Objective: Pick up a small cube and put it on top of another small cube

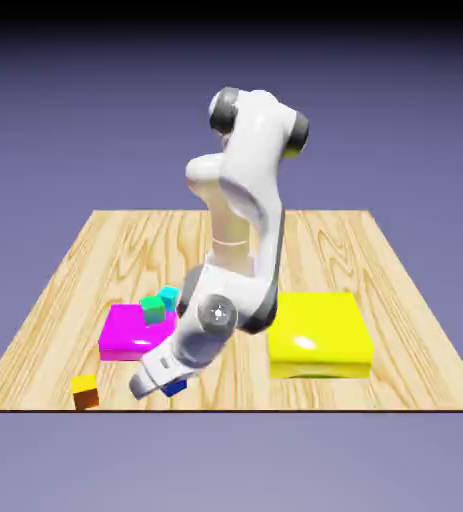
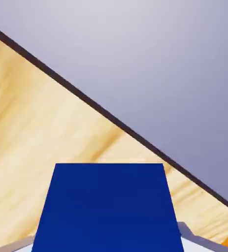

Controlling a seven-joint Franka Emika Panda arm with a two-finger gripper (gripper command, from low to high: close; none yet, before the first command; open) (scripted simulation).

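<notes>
A small cube, dark blue, sits at the table's near edge toward the exterior view's left, under the tip of my gripper. In the hand view the small cube fills the lower middle, large, between my grey fingertips, which show only at the bottom corners. The gripper is shut on this cube. Whether the cube rests on the wood or is just off it, I cannot tell. Other small cubes are in view.
A flat magenta block lies behind the gripper with a teal cube and a cyan cube at its far corner. A flat yellow block lies to the right. A yellow-and-brown cube stands left. The table's edge runs close by.
</notes>
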